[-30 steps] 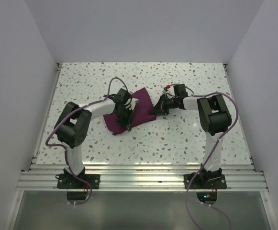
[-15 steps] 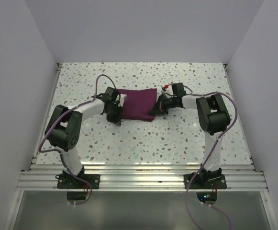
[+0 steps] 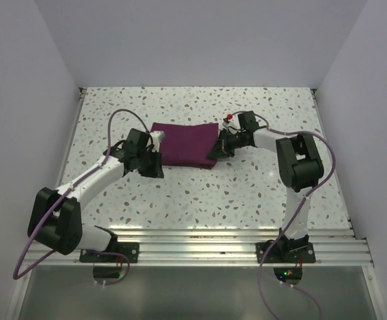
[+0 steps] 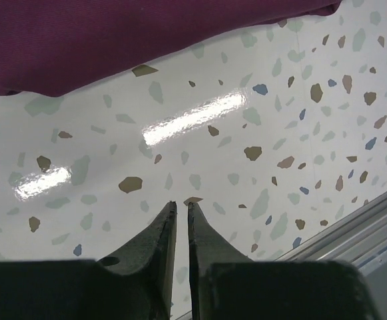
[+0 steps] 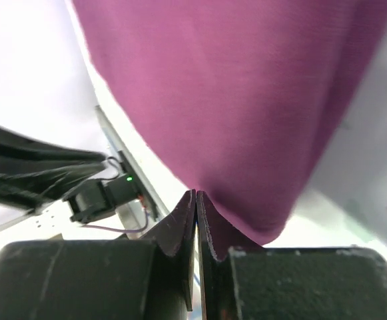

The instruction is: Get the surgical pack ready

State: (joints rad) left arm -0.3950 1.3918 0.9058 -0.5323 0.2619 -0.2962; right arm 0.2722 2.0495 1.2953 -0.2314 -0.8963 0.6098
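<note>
**A:** pack status?

**B:** The surgical pack [image 3: 185, 142] is one deep purple-maroon matte cloth with no print, folded into a flat rectangle. It lies on the speckled desk [image 3: 246, 193], toward the far side, with its long edges running left to right between the two arms.

**A:** surface?

**B:** The top face looks smooth from overhead. In the left wrist view the near edge is a soft rounded fold with shadow under it.

**A:** left side?

**B:** The left fingers [image 4: 160, 233] are slightly apart, with a narrow slit and nothing in it. They're over bare desk just beside the pack's near left corner, and the tips are clear of the cloth. Can't tell whether they touch the desk.

**A:** right?

**B:** The right fingers [image 5: 180, 223] are pressed together with only a hairline between them. They sit at the pack's near right corner. In the right wrist view the fabric edge runs straight into the tips, but they're closed on nothing. The sheet spreads away from them and fills most of that view. Can't tell whether the corner is off the desk.

**A:** anything else touching the pack?

**B:** Just the right fingers and the desk.
</note>
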